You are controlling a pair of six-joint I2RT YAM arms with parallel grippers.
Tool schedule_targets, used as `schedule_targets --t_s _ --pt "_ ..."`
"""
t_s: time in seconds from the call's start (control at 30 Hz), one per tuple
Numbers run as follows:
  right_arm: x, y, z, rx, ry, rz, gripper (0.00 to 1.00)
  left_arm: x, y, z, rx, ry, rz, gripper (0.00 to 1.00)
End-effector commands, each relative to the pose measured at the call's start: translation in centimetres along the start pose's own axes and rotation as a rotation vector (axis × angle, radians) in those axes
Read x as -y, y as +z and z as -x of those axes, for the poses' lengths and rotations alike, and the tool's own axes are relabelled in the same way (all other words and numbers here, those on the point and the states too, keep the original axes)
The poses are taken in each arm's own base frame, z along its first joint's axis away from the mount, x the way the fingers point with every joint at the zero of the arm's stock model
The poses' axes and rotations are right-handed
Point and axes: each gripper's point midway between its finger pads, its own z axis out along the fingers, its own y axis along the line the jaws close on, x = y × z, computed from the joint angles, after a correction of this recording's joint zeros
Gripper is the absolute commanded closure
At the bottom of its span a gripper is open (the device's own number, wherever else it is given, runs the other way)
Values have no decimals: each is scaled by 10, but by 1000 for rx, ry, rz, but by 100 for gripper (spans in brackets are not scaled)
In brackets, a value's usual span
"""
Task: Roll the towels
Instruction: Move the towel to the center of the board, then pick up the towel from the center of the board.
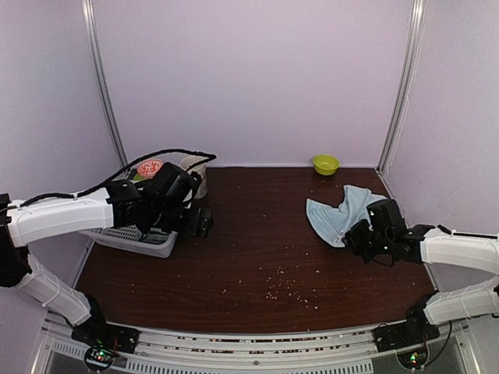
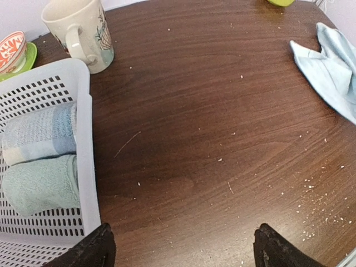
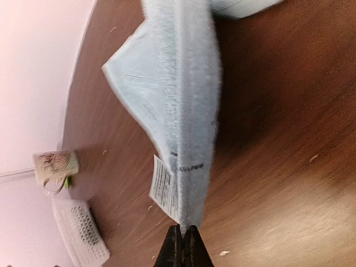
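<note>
**A:** While the right fingers (image 3: 173,251) are pressed together, what sits between them?

**B:** An edge of the light blue towel (image 3: 181,94). They pinch it just beside its white care label (image 3: 164,192), and the cloth runs away from them as a narrow raised fold.

**A:** Where does that towel lie, taking the white mesh basket (image 1: 129,236) as the mark?

**B:** Well apart from the basket, far off to its right on the dark wooden tabletop (image 1: 257,234), and crumpled. A lime green bowl (image 1: 325,164) sits farther right of the basket too, back by the wall.

**A:** And the left fingers (image 2: 94,250)?

**B:** Spread wide with nothing between them, hovering over bare wood just beside the basket's right wall.

**A:** Anything inside the basket?

**B:** Two rolls lie side by side and touching, close against that right wall. The pale blue rolled towel (image 2: 39,133) is toward the back and the mint green rolled towel (image 2: 41,186) is in front of it.

**A:** Behind the basket?

**B:** A cream mug (image 2: 83,33) stands upright just past its rear right corner. An orange patterned bowl (image 2: 12,50) on a green saucer sits to the mug's left.

**A:** The specks?

**B:** Pale crumbs (image 1: 284,287) are scattered to the basket's right, toward the front edge.
</note>
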Motion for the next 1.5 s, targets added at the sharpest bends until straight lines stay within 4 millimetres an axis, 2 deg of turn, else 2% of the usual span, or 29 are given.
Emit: schedule_targets --t_s 0.0,0.03,0.13,0.2,0.23,0.27,0.3,0.33,0.4,0.47,0.53,0.63,0.67,0.73,0.8,0.87,0.9,0.93,1.1,1.2,1.47 --pt "-64 -20 -56 -22 10 141 100 -13 -28 15 79 -31 21 12" --pt "-77 -21 -75 -46 7 164 100 -17 -32 14 82 -37 31 12" --pt "-122 -16 -153 -203 -35 254 98 -31 -49 9 99 -62 53 12" --pt "-152 -8 -213 -402 -108 307 70 -39 -58 4 102 -75 65 12" --pt "-171 -9 -236 -475 -144 332 60 -43 -62 2 105 -84 71 12" --pt "-174 -8 -251 -511 -184 323 53 -46 -67 1 111 -90 73 12" --pt "-173 -9 -255 -511 -218 318 47 -49 -71 -1 114 -95 72 12" --pt "-175 -13 -252 -497 -240 332 43 -51 -75 -3 120 -98 65 12" --pt "-173 -22 -229 -437 -270 345 37 -49 -81 -6 128 -92 28 11" --pt "-170 -38 -194 -364 -301 358 35 -42 -83 -9 128 -64 -16 11" --pt "-156 -49 -153 -268 -345 326 35 -30 -81 -10 125 -29 -70 10" --pt "-129 -65 -90 -104 -420 253 37 8 -72 -10 115 24 -217 10" --pt "-118 -68 -66 -45 -433 219 37 23 -61 -13 90 35 -266 10" --pt "-97 -77 -33 42 -464 168 38 49 -43 -15 72 37 -333 11" --pt "-81 -84 -11 91 -479 139 39 79 -25 -20 70 51 -435 10" --pt "-71 -89 2 116 -474 135 39 102 -10 -22 33 13 -518 10" --pt "-66 -91 7 124 -476 133 39 106 2 -29 -28 2 -503 10" --pt "-63 -93 11 131 -478 132 39 115 9 -26 -71 -13 -508 10" --pt "-59 -99 20 140 -497 136 39 160 46 -52 -256 -198 -671 19" --pt "-61 -100 23 137 -498 144 39 169 65 -66 -336 -253 -669 24" --pt "-68 -103 25 127 -484 188 39 170 98 -92 -453 -337 -597 31"
